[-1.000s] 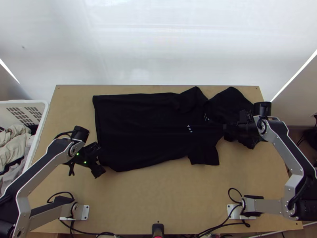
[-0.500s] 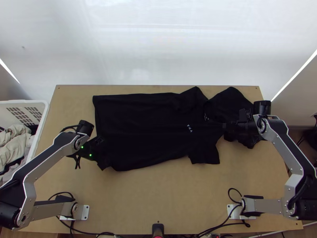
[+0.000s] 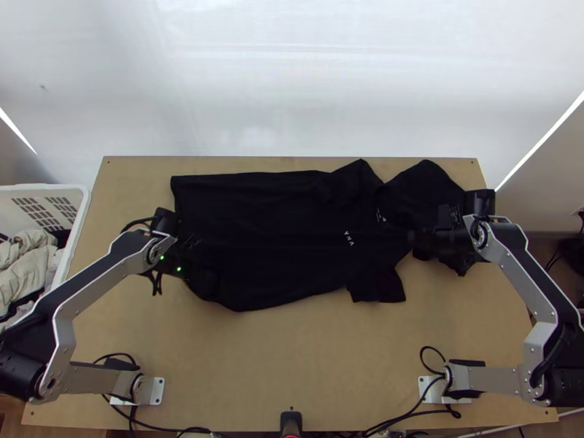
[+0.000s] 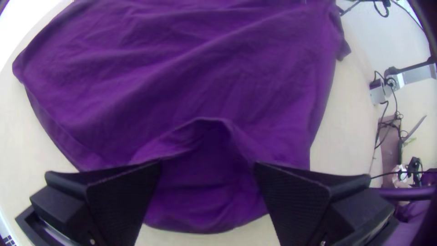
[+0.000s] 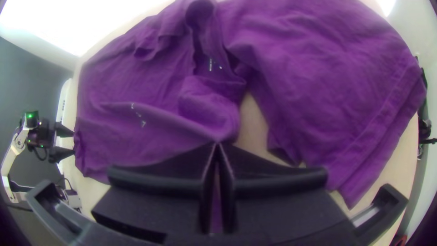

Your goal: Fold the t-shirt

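Black t-shirt (image 3: 292, 241): one end lies loose between the widely parted jaws of my left gripper (image 3: 202, 263); my right gripper (image 3: 414, 237), closed, pinches cloth near the collar.

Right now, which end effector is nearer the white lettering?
Right: the right end effector is near the white lettering, toward the collar; the left end effector is at the hem.

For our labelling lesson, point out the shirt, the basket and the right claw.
Shirt (image 3: 270, 233): top view, middle of its body.
Basket (image 3: 69, 191): top view, on its rim.
Right claw (image 5: 217, 146): right wrist view, between its fingertips.
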Robot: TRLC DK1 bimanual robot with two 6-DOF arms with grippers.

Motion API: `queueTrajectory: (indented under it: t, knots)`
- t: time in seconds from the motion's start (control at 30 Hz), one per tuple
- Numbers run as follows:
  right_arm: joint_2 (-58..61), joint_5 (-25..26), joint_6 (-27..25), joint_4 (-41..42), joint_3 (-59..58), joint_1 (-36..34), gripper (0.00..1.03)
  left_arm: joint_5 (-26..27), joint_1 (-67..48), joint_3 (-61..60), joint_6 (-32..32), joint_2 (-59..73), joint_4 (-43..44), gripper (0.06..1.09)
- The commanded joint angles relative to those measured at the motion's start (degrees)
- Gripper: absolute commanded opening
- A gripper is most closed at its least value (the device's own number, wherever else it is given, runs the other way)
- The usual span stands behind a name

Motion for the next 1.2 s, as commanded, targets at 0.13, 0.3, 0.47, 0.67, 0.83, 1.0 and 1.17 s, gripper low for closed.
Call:
queueTrajectory:
  t: [0.13,0.3,0.47,0.67,0.83,1.0,1.17]
  knots:
    - [-2.04,-0.02,-0.17,0.01,-3.51,0.04,0.03,-0.50,-3.48,7.98,-3.51,7.14,2.64,1.04]
    - [-2.30,-0.02,-0.17,0.01,-3.69,0.04,0.03,-0.59,-0.58,7.89,-0.44,0.46,-3.69,1.04]
    - [-2.30,-0.02,-0.17,0.01,-3.69,0.04,0.03,-1.38,2.49,4.11,5.63,-6.39,-10.72,1.03]
    - [-2.12,-0.11,-0.09,0.10,-3.95,0.04,0.03,-6.74,-1.29,-1.07,11.78,-11.31,-16.88,1.01]
    - [-2.12,-0.02,0.35,0.19,-3.87,1.09,0.03,-13.42,-5.33,-4.24,11.34,-10.61,-11.25,1.01]
    - [-2.04,-0.02,0.35,0.19,-3.87,1.35,0.03,-13.95,-7.44,-3.89,10.02,-8.24,-6.86,0.98]
    - [-2.12,-0.02,0.27,0.19,-4.22,1.27,0.03,-13.95,-9.02,-2.48,7.12,-7.45,-3.60,0.80]
